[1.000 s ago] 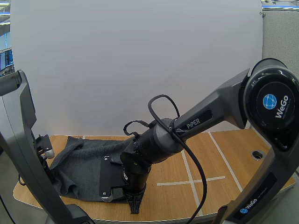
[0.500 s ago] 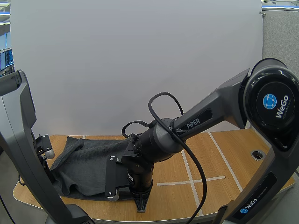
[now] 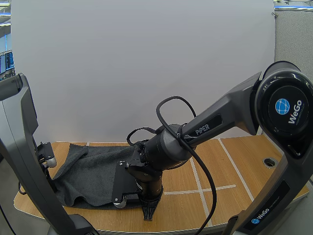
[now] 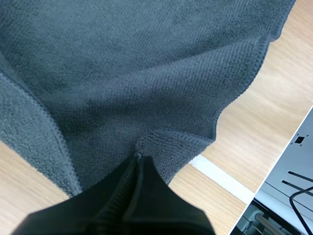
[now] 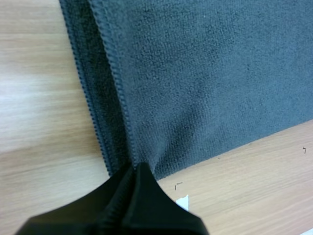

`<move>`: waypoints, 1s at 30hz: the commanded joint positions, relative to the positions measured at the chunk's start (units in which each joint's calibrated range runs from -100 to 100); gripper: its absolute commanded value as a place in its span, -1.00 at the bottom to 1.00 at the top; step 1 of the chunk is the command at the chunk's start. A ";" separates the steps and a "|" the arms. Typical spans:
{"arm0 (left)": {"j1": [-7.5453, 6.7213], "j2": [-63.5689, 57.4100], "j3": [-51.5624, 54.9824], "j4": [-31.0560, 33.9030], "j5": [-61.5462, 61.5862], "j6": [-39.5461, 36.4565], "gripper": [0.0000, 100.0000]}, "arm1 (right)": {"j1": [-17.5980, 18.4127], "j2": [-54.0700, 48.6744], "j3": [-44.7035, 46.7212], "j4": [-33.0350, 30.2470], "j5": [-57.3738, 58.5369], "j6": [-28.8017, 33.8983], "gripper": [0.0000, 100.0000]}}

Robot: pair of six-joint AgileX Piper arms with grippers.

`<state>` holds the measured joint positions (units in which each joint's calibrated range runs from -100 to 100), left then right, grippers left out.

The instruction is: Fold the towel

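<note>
Towel: a dark grey towel point(image 3: 90, 169) lies rumpled on the left half of the wooden table point(image 3: 244, 156), with its near edge close to the table's front rim.
Left claw point(image 4: 138, 159): the fingers are pressed together, and their tips nip a small pucker of the towel's hemmed edge.
Right claw point(image 5: 136, 167): it is also closed tight, pinching the towel at a corner where two hems run side by side. From above it points straight down near the front of the table.
Step, as I judge it: both claws have an edge in hand, to draw the towel out flat on the table.
Risk, thin grip: each pinch takes only a sliver of cloth. A quick pull could slide the hem out, and one side would drop.
Risk, uneven travel: if the arms move at different speeds, the towel will come out skewed or bunched.
Risk, dragging: if the pull is too hard, the whole towel could be hauled towards the table's front rim.
Risk, one layer: the right claw may hold only one of the two hems.
Count: one towel, two claws, one table, and at least three white tape lines point(image 3: 198, 183).
</note>
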<state>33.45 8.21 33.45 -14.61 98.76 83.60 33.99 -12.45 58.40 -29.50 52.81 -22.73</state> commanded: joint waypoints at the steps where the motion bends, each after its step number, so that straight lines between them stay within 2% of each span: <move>1: 0.07 -0.02 0.29 -1.48 1.24 -0.21 -1.00 | 0.06 -0.35 0.22 -1.87 1.39 1.65 -1.00; 4: 0.07 -0.02 0.29 -1.75 1.24 -0.21 -1.00 | 0.06 -0.62 0.22 -4.82 1.39 5.20 -1.00; 24: 0.07 -0.02 0.29 -1.86 1.24 -1.13 -0.99 | 0.06 -0.88 0.22 -4.93 1.22 5.18 -1.00; 26: 0.07 -0.02 0.29 -1.86 1.24 -1.34 -0.80 | 0.06 -0.88 0.22 -4.93 1.22 5.18 -1.00; 27: 0.07 -0.02 0.29 -1.91 1.24 -1.34 -0.64 | 0.06 -0.88 0.22 -4.93 1.22 5.18 -1.00; 30: 0.07 -0.27 0.29 -2.27 1.24 -1.82 0.01 | 0.06 -0.88 0.22 -4.93 1.03 5.18 -1.00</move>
<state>33.45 8.21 33.45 -15.53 98.76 82.69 33.99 -12.45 58.40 -33.77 52.81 -17.84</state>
